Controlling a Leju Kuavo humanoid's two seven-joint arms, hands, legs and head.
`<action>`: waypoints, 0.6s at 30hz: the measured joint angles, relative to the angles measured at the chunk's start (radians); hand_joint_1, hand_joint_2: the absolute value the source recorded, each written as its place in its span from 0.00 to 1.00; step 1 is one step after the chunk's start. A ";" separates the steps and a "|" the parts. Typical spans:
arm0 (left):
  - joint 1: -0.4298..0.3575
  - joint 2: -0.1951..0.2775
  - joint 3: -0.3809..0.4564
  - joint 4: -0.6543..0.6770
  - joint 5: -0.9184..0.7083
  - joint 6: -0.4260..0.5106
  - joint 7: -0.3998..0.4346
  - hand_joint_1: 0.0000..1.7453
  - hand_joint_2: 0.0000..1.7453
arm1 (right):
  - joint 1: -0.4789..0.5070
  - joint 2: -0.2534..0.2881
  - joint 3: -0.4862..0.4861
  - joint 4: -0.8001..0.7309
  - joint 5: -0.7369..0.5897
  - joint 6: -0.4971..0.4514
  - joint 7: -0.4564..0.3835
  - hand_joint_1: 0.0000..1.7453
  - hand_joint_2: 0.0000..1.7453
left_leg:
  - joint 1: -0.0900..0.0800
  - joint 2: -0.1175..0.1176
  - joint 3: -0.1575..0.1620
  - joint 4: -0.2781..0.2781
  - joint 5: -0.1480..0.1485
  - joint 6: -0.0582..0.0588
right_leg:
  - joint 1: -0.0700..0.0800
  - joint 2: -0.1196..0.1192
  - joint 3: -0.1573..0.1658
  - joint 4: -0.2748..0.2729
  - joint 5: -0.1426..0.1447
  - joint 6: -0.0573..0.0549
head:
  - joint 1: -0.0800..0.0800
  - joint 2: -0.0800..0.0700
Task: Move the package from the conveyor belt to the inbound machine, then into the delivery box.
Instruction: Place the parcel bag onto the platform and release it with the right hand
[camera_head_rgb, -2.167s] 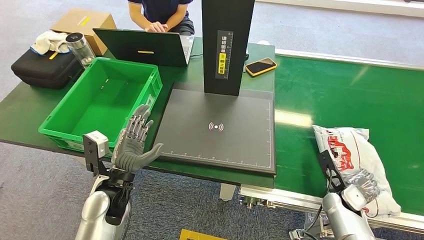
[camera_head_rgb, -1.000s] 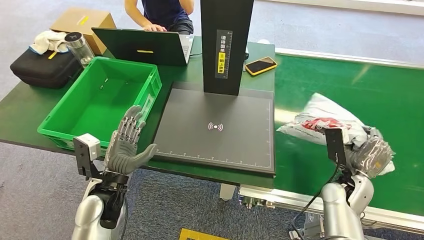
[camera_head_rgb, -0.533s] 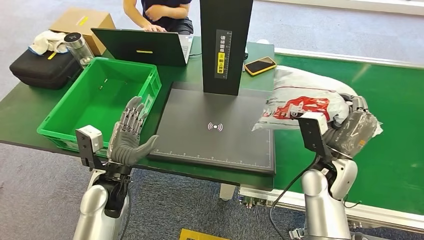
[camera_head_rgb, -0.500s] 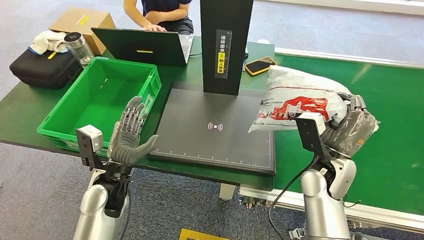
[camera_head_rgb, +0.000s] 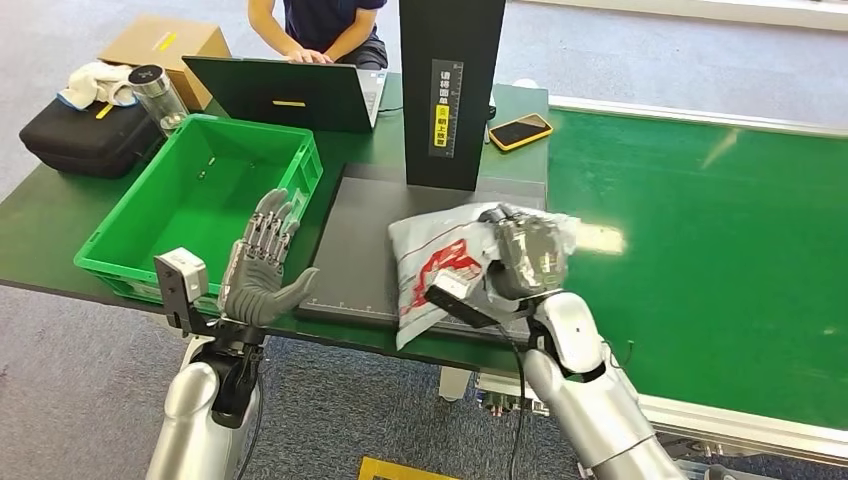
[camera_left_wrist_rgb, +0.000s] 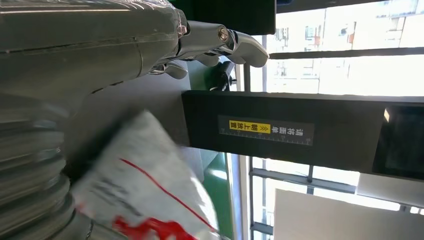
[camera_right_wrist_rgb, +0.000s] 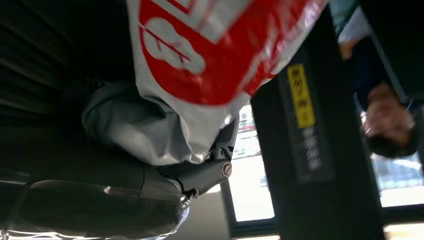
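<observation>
Package (camera_head_rgb: 432, 262): white crumpled plastic bag with red print, over the dark scanner pad (camera_head_rgb: 362, 250).
Right hand (camera_head_rgb: 527, 255): fingers curled around the bag's top, gripping it.
Left hand (camera_head_rgb: 262, 275): fingers spread, holding nothing, beside the green box (camera_head_rgb: 120, 235).

package (camera_head_rgb: 440, 262): white crumpled poly bag, red print, held by right hand (camera_head_rgb: 525, 258) over the inbound machine (camera_head_rgb: 370, 235), a black flat pad with upright column. Bag hangs tilted past pad's near edge. Delivery box (camera_head_rgb: 140, 250): green crate, just left of pad. Conveyor belt (camera_head_rgb: 700, 250): green, to the right.
</observation>
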 joint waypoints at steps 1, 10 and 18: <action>0.000 0.003 0.000 0.003 0.001 0.000 -0.001 0.00 1.00 | -0.022 -0.005 0.044 0.049 0.003 0.008 0.001 1.00 1.00 | 0.000 0.000 0.000 0.000 0.000 0.000 | 0.000 0.000 0.000 0.000 0.000 0.000 | 0.000 0.000; 0.001 0.019 -0.013 0.014 0.015 0.004 -0.002 0.00 1.00 | -0.167 -0.023 0.267 0.364 -0.016 0.144 0.005 0.60 1.00 | 0.000 0.000 0.001 0.000 0.000 0.000 | -0.001 0.000 0.001 0.000 0.000 0.000 | 0.000 0.000; 0.022 0.025 -0.022 0.012 0.022 0.032 0.019 0.00 1.00 | -0.197 -0.022 0.345 0.477 -0.063 0.023 0.157 0.00 1.00 | 0.000 0.000 0.002 0.000 0.001 0.000 | 0.000 0.000 0.001 0.000 0.001 0.000 | 0.000 0.000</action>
